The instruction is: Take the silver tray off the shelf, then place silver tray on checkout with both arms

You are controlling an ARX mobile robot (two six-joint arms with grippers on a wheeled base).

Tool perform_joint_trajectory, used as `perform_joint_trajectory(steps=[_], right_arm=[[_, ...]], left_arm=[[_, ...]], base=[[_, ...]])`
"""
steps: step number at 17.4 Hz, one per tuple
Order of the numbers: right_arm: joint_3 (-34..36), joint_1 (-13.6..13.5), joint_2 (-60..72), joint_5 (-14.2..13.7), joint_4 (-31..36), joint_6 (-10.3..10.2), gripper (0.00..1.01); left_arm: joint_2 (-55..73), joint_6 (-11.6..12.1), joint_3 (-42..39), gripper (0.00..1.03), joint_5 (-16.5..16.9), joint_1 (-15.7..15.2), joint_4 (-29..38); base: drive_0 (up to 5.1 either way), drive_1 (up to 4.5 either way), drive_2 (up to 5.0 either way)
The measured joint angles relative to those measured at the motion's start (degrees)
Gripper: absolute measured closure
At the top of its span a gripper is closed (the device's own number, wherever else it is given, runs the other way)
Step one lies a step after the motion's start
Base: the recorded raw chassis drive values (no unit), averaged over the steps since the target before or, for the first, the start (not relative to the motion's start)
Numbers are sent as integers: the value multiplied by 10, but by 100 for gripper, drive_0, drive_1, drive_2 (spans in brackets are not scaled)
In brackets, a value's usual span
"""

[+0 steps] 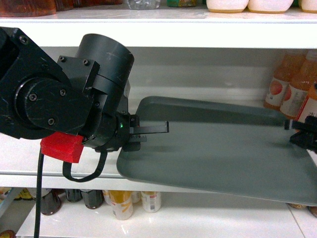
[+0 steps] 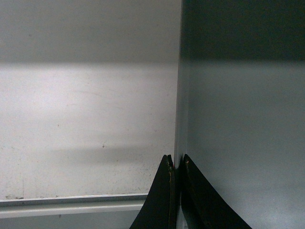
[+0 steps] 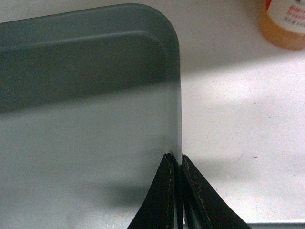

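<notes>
The silver tray [image 1: 218, 148] sits on the shelf [image 1: 29, 158], front edge overhanging. Its left rim is pinched by the left tool [image 2: 175, 191], its right rim by the right tool [image 3: 175, 191]. It's probably best pulled out level, both sides together, so nothing twists.

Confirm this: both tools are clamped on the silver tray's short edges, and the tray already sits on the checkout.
Wrong on location: in the head view the silver tray overhangs the shelf, not the checkout. The left tool and right tool do clamp its edges.
</notes>
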State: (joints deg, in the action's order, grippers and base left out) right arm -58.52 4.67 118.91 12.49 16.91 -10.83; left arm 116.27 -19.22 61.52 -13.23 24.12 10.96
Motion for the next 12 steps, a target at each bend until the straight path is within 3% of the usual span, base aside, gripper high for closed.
perform_joint_trajectory(steps=[6, 12], right_arm=[[137, 6, -145, 2, 31, 0, 99], [194, 7, -191, 2, 57, 3, 99]], left_arm=[[-84, 1, -86, 100, -7, 21, 21], [-114, 1, -126, 100, -13, 30, 36]], base=[[0, 0, 0], [0, 0, 0]])
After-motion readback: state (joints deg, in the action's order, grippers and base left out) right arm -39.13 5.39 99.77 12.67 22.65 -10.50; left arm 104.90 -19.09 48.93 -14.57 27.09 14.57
